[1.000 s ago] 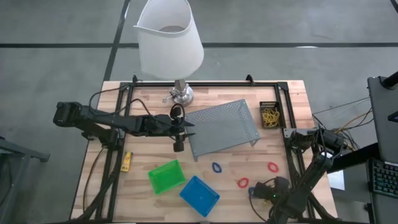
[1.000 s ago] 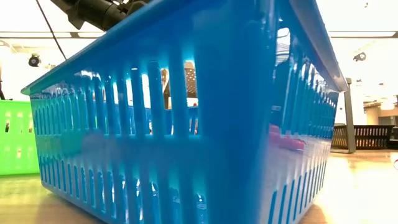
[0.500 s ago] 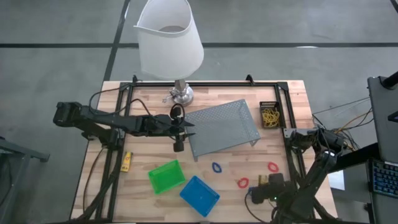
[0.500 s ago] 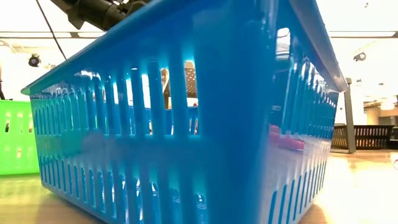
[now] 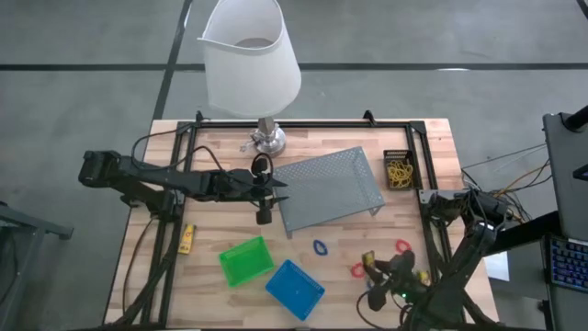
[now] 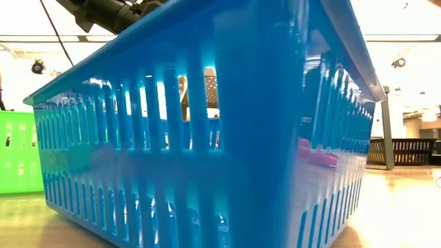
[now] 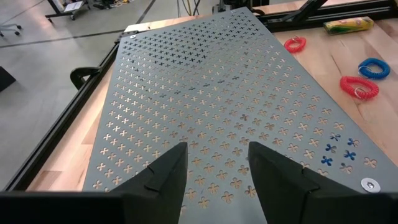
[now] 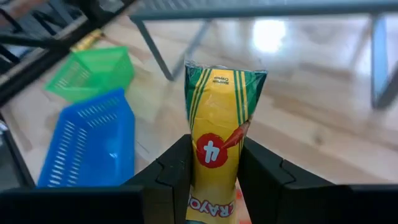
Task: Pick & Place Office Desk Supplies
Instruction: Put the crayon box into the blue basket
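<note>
Near the table's five o'clock edge, my right gripper (image 8: 214, 163) is clamping the crayon pack (image 8: 221, 130); my left gripper (image 7: 211, 163) is gaping over the mesh tray (image 7: 205, 93); the slick wrapper could be slipping free before reaching the blue bin (image 8: 93, 146).

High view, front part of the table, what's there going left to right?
Yellow pack → green bin → blue bin → blue loop → red loop → right end effector holding a crayon pack → second red loop.
</note>
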You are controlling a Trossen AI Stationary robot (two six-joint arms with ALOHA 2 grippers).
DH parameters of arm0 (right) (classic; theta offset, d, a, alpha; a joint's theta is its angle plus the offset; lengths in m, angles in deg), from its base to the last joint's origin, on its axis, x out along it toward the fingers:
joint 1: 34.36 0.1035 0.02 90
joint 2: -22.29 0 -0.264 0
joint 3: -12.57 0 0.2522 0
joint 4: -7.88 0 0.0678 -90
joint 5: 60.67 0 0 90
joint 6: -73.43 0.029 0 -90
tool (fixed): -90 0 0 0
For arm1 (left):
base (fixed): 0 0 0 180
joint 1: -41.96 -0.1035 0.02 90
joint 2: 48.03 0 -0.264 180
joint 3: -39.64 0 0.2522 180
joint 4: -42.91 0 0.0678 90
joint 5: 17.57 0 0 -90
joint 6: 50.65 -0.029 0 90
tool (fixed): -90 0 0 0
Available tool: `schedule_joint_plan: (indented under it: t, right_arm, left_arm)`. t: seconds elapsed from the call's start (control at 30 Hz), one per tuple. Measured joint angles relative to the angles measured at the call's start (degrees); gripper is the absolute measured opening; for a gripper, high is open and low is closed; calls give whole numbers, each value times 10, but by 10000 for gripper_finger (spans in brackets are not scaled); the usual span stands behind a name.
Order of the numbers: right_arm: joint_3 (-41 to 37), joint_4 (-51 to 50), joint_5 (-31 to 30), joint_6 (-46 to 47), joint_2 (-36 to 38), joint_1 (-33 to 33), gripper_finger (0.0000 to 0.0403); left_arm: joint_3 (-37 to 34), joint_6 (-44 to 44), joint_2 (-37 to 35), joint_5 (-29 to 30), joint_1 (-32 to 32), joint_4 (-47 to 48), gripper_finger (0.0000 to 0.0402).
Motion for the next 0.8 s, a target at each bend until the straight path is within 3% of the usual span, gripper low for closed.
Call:
schedule_joint_plan:
  t: [0.2,0.43,0.63,0.8]
  right_arm:
    - [0,33,-89,-70,0,-40,97]
    - [4,101,-113,-281,2,-88,83]
    - [45,147,-24,-401,2,-132,88]
    - [78,250,39,-586,2,-160,82]
  left_arm:
    - [0,0,0,0,0,0,175]
    - [0,0,0,0,0,0,175]
    - [0,0,0,0,0,0,175]
    - [0,0,0,0,0,0,175]
